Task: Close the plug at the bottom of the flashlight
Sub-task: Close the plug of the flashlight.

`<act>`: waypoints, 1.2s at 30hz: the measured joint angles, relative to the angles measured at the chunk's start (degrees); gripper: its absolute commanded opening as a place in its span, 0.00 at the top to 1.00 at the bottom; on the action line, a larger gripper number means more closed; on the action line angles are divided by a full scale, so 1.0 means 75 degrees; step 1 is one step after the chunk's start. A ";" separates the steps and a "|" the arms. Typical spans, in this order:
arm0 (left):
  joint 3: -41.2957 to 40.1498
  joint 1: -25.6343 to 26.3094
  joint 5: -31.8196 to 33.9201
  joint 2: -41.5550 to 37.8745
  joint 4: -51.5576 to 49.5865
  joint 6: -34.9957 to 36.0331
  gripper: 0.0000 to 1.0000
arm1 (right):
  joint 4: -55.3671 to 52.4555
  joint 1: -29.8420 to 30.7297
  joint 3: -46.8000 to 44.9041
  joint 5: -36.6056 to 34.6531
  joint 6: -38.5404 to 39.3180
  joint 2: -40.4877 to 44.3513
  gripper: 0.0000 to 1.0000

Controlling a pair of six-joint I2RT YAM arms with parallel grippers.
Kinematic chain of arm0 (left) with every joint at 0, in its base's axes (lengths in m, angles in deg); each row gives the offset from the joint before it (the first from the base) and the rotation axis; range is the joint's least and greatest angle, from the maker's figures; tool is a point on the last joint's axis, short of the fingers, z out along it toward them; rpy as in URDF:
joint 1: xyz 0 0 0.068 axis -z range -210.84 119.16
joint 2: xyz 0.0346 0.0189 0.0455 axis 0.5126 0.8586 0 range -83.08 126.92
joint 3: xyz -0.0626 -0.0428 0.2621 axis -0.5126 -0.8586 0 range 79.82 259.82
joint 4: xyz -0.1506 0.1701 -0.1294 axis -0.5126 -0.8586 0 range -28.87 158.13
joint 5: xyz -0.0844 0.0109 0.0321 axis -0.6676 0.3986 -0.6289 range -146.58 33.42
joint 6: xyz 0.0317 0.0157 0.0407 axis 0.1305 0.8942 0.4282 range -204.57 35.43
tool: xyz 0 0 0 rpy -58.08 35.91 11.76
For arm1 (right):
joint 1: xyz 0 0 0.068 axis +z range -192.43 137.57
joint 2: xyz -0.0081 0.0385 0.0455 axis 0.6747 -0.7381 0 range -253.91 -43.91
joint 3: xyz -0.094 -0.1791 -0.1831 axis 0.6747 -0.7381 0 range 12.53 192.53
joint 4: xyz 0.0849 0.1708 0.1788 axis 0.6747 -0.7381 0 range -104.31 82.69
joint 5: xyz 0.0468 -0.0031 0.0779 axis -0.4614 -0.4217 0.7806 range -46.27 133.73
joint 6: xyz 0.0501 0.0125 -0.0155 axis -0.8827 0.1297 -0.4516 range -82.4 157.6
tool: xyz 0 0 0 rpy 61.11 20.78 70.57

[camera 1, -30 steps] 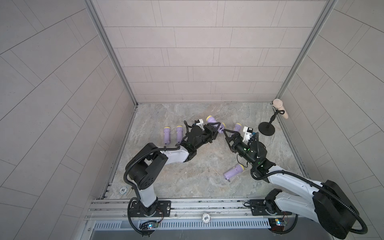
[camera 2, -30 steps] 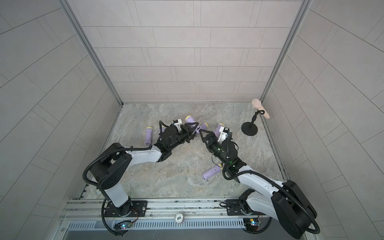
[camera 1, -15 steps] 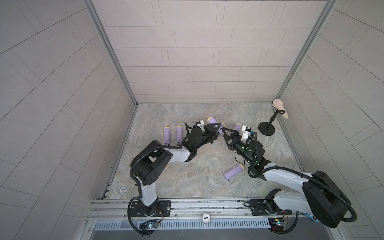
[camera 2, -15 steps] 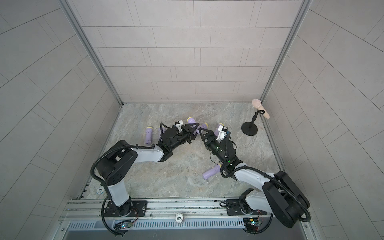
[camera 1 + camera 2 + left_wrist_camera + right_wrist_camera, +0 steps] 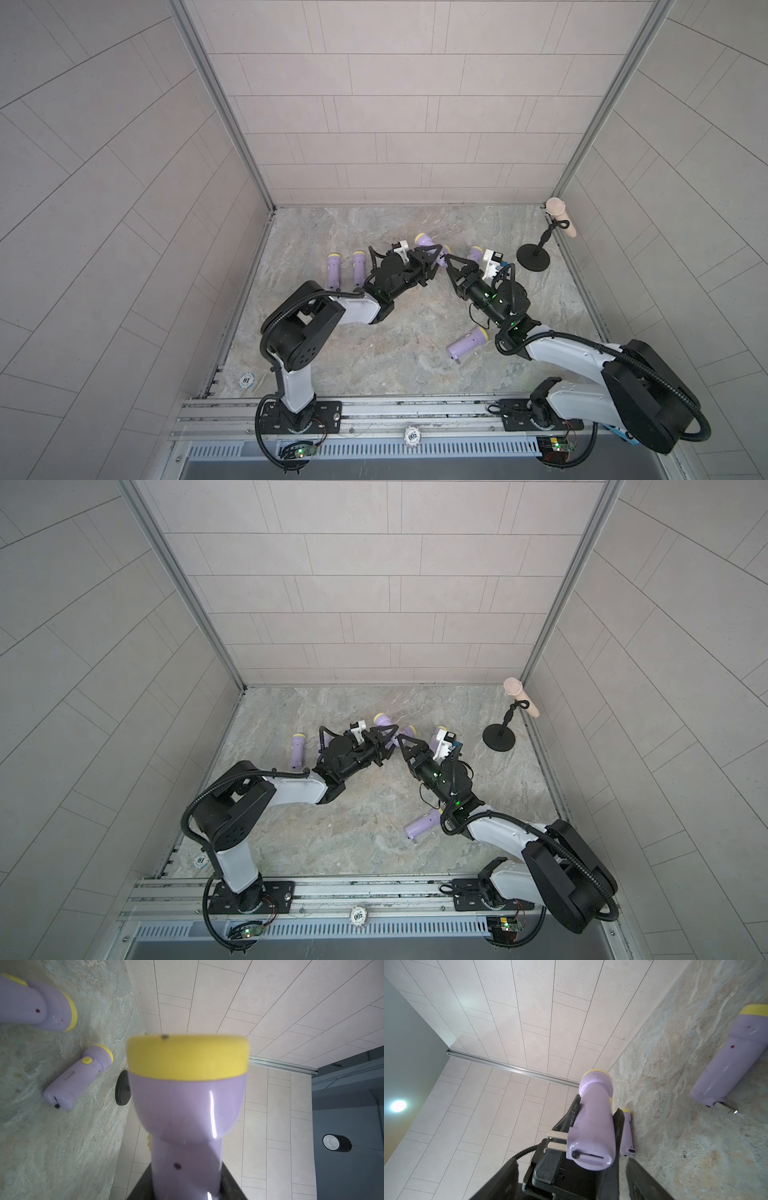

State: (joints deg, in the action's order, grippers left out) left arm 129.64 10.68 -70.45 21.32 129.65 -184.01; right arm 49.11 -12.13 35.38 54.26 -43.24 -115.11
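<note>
Cell: pale tiled walls (image 5: 395, 124) on three sides, aluminium posts (image 5: 224, 108) in the back corners. A slotted rail (image 5: 374, 409) along the front carries both arm bases. Bench (image 5: 374, 361): matt marbled stone print, grey-beige.

Task flashlight (image 5: 593, 1122): lilac body, yellow head. It is off the bench, above its back middle, between the two arms, with the head tilted toward the back wall. Left gripper (image 5: 428, 255) holds it, fingers (image 5: 572, 1113) clamped on either side of the body. Plug (image 5: 556, 1140): two flat prongs standing out from the side of the butt end, not folded in.

Right gripper (image 5: 452, 266): fingers (image 5: 504, 1180) wide, nothing between them, tips just short of the butt end. No contact visible.

Loose on the bench: a pair of flashlights (image 5: 333, 272) side by side at the left, a lone flashlight (image 5: 467, 343) lying toward the front right, and another flashlight (image 5: 474, 253) beside the right wrist. A black round-based stand (image 5: 533, 259) sits in the back right corner with a beige microphone-like piece (image 5: 561, 216) clipped on top.
</note>
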 measured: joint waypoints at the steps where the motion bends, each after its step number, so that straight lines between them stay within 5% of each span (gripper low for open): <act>1: 0.0000 0.0000 0.0000 0.0000 0.0003 -0.0006 1.00 | 0.0012 0.0000 0.0000 0.0003 0.0000 -0.0023 0.20; 36: -0.0096 0.0000 -0.0009 0.0026 0.0289 -0.0201 1.00 | 0.0507 0.0000 -0.0006 0.0000 0.0052 -0.0466 0.31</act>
State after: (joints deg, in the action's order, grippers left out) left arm 128.92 10.68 -70.52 21.52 131.81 -185.52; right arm 52.92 -12.13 35.34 54.26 -42.84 -118.61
